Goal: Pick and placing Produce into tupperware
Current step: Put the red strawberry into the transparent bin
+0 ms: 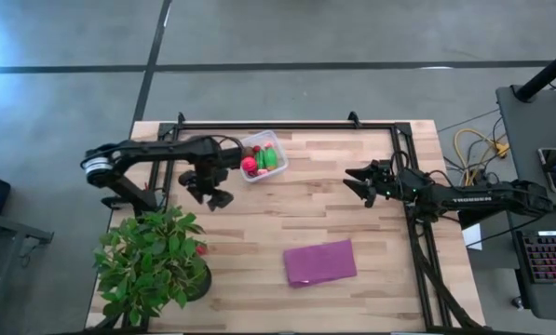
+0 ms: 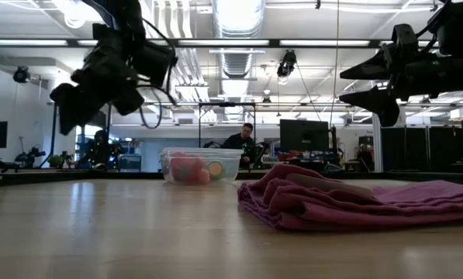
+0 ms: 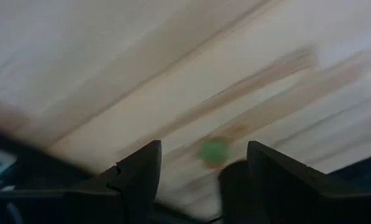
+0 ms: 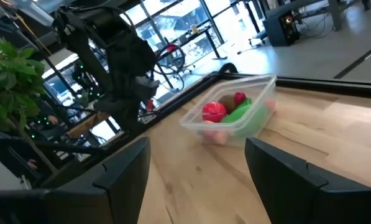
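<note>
The clear square tupperware (image 1: 264, 156) (image 2: 202, 165) (image 4: 232, 112) stands on its base near the table's far edge. Produce (image 1: 262, 161) lies in it: a red round piece (image 4: 214, 111), a green oblong piece (image 4: 238, 113) and a small red one (image 4: 239, 97). My left gripper (image 1: 210, 196) (image 2: 91, 97) (image 3: 204, 148) hovers open above the table, just left of and nearer than the tupperware, holding nothing. A small blurred green spot (image 3: 213, 151) shows on the wood beyond its fingers. My right gripper (image 1: 359, 183) (image 2: 371, 81) (image 4: 197, 146) waits open above the table's right part, pointing at the tupperware.
A leafy potted plant (image 1: 156, 261) fills the near left corner, with a small red spot (image 1: 201, 248) at its edge. A purple cloth (image 1: 319, 262) (image 2: 355, 201) lies toward the near edge, right of the middle. A dark frame rail (image 1: 287, 123) runs along the far edge. A person sits in the room behind.
</note>
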Tool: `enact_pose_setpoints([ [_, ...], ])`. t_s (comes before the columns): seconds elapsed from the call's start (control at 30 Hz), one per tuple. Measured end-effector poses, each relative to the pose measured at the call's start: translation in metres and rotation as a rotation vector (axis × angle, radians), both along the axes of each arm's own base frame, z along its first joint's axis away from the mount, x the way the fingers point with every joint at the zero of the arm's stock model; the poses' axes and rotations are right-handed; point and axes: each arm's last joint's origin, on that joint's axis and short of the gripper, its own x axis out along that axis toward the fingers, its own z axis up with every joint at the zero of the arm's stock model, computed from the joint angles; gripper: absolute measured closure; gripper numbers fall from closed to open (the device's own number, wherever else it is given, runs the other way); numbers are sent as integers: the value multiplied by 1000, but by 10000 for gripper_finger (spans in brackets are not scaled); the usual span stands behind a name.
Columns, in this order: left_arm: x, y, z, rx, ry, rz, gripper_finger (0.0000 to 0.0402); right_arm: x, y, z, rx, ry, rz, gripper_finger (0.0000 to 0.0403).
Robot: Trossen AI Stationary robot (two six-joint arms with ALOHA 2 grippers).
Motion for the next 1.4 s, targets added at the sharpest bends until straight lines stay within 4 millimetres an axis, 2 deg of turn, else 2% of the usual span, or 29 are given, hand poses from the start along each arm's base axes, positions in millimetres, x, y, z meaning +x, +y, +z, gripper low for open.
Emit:
enact_pose_setpoints([
  [0.17,-12,-5,-4,36,127,-104,178,0,0,0,0,-1,0,149],
  [0.37,-19,-16,1,65,65,-141,178,0,0,0,0,0,0,149],
  [0.6,-28,-35,6,121,69,132,178,0,-1,0,1,4,-21,149],
  [0.73,-21,-54,9,135,0,237,178,0,-1,-1,1,7,-28,149],
  [0.9,-11,-88,8,124,-77,102,178,0,-1,-1,1,8,-28,149],
  [1.03,-8,-110,0,90,3,84,178,0,-1,-1,1,10,-29,149],
  [1.23,-2,-122,-14,24,157,197,178,0,-2,-2,5,19,-54,149],
  [1.4,8,-124,-24,5,152,226,178,-1,-3,-2,5,20,-89,149],
])
